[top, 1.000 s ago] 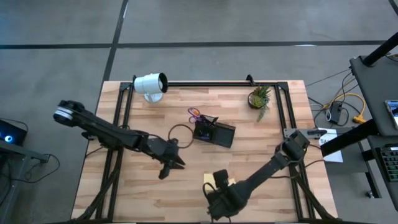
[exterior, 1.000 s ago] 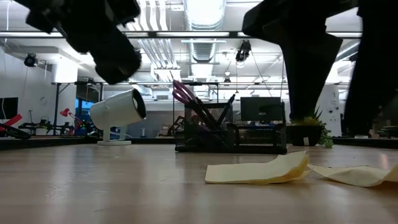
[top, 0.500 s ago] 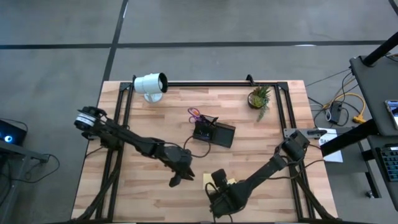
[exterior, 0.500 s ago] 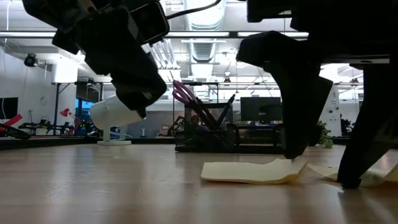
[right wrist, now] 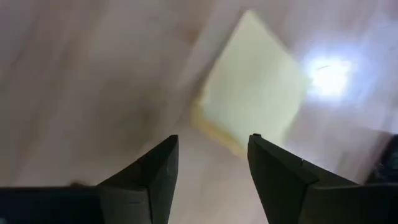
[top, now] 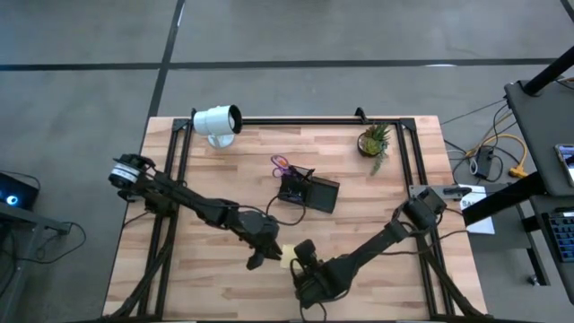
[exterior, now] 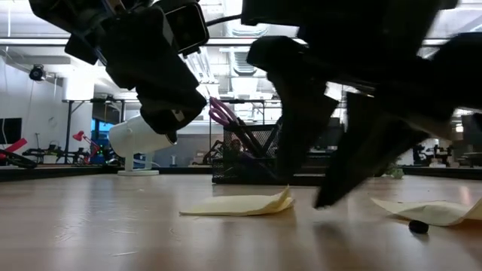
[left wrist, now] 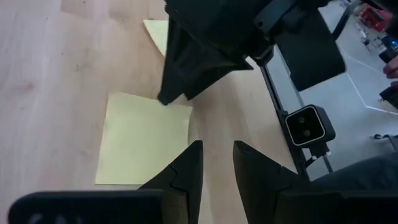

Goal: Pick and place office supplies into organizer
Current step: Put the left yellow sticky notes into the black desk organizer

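both my grippers are at the near middle of the table. left gripper (top: 258, 262) hangs well above the wood, fingers (left wrist: 186, 167) set narrow with a slim gap between them, nothing in it. through that wrist camera a yellow sticky note (left wrist: 146, 137) lies flat on the table just ahead of the fingertips, apart from them. a dark fingertip of my right gripper (top: 303, 249) comes down at one corner of that note; contact looks likely but i cannot confirm it.

right gripper sits just right of the left one, fingers (right wrist: 283, 180) part open, empty. its wrist camera looks down on a sticky note (right wrist: 255, 99) lying on the wood beyond the gap; the view is smeared, so i cannot tell which note it is.

low view: one note (exterior: 237, 203) lies with its right corner curled up, beneath the right gripper. a second note (exterior: 425, 210) lies well to the right, also lifted at an edge, with a tiny dark piece (exterior: 416, 225) touching its front edge, clip or eraser, cannot tell.

organizer (top: 308, 191) stands at table centre, well apart from both notes. purple scissors (top: 281, 164) stick out of its left end, dark pens (exterior: 265, 128) beside them.

white lamp (top: 218, 121) at the far left edge, plant (top: 373, 141) at the far right.
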Robot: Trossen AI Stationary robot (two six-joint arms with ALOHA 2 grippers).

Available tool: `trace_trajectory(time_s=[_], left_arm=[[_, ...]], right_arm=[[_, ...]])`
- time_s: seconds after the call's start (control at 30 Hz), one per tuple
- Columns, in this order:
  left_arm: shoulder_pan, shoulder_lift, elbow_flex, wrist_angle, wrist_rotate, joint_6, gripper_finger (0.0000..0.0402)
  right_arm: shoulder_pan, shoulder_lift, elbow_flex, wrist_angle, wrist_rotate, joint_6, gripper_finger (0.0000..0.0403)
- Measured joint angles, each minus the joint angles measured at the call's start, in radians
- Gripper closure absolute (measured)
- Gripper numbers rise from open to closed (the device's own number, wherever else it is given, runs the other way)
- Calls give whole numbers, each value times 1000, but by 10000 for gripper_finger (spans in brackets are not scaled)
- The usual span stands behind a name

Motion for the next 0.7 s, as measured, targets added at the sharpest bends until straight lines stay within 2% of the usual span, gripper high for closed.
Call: trace_trajectory(time_s=[0.33, 0.47, 0.6, 0.7], left_arm=[[-5, -1, -1, 1, 1, -26, 328], [-5, -1, -1, 2, 1, -26, 328], [-5, -1, -1, 3, 1, -26, 328], [-5, -1, -1, 4, 2, -46, 328]], right_arm=[[-24, 0, 6, 18, 31, -40, 223], [-23, 0, -10, 79, 22, -105, 225], [-29, 0, -16, 129, -46, -181, 235], [-41, 0, -23, 136, -59, -191, 248]])
